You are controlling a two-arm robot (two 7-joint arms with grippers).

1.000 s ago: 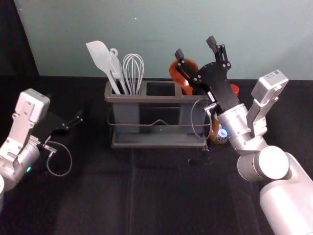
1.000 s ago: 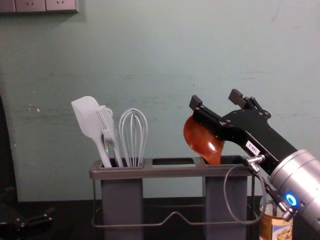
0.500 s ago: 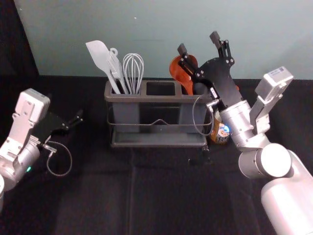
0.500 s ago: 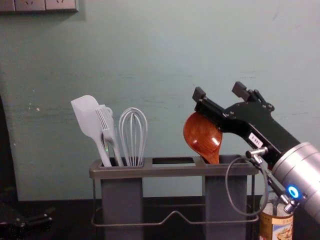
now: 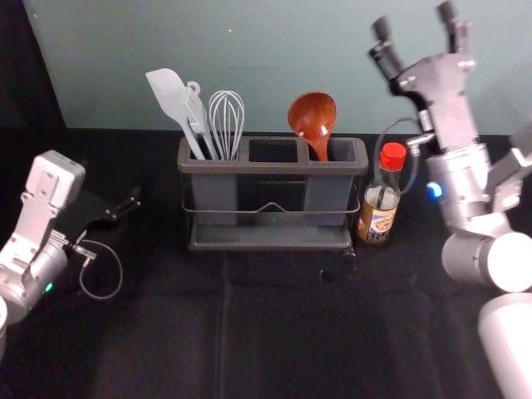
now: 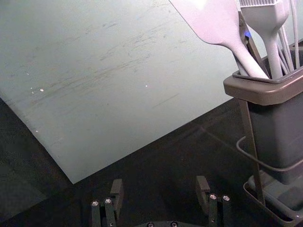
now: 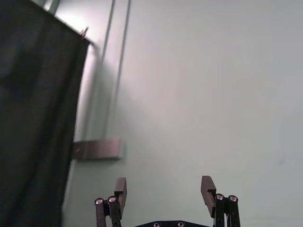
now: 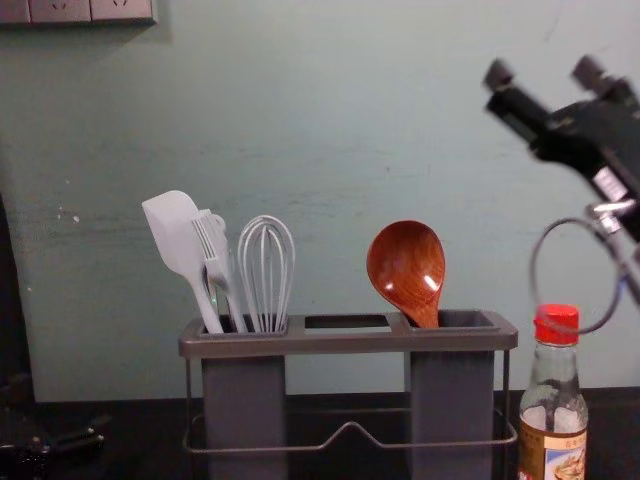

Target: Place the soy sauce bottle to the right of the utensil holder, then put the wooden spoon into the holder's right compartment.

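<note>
While our right gripper [image 5: 414, 20] hangs before the pale wall [image 5: 249, 50], jaws spread, the soy sauce bottle [image 5: 378, 218] stands below them, just right of the utensil holder [image 5: 241, 167]. The wooden spoon [image 5: 312, 115] leans in its right compartment, leftward. We see the black surface [image 5: 274, 332] stretching between those jaws and our parked left gripper's [image 5: 125, 206], also spread; its back edge runs behind the holder.

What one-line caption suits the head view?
Reddish-brown wooden spoon in right compartment of grey rectangular utensil holder; red-capped glass soy sauce bottle to its right; open black right claw raised, empty.
</note>
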